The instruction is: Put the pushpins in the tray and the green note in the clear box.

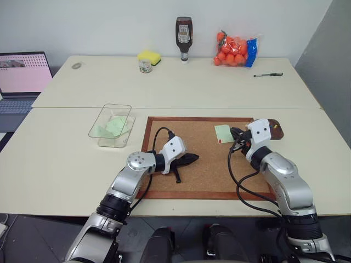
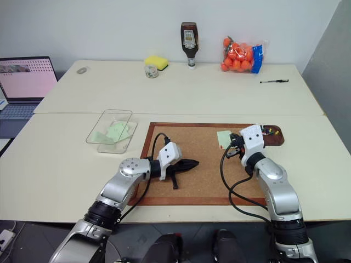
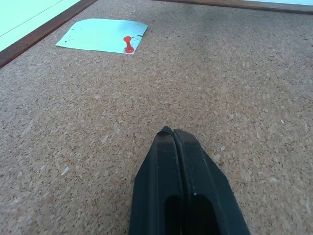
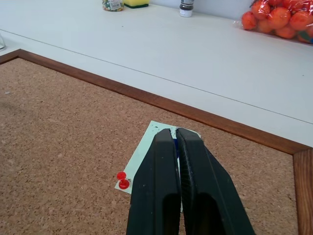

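Progress: partly done. The clear box [image 1: 112, 126], on the worktop [image 1: 55, 159] just left of the corkboard [image 1: 200, 159], already holds pale green slips. The tray [image 2: 272, 135], at the far right corner of the corkboard, has small coloured heads in it, which I judge to be pushpins already delivered; they are too small to count.

Outstanding: one green note [image 4: 149, 156] lies on the cork near the far right of the board, fixed at one corner by a red pushpin [image 4: 122, 181]. A trace of blue shows between the right hand's fingers in the right wrist view. I judge this may be a pin just pulled from the note; it cannot be confirmed.

Right hand [image 4: 175, 134]: fingers pressed together, poised over the note, pointing roughly level toward the far side. The red pin sits just beside it, to its left and slightly nearer. The tray is close by on its right.

Left hand [image 3: 173, 134]: fingers fully together, empty, low over bare cork at the middle of the board. The note and red pin lie well apart from it, far and to the right.

Remaining, by my assessment: the red pin to the tray, then the note to the box.
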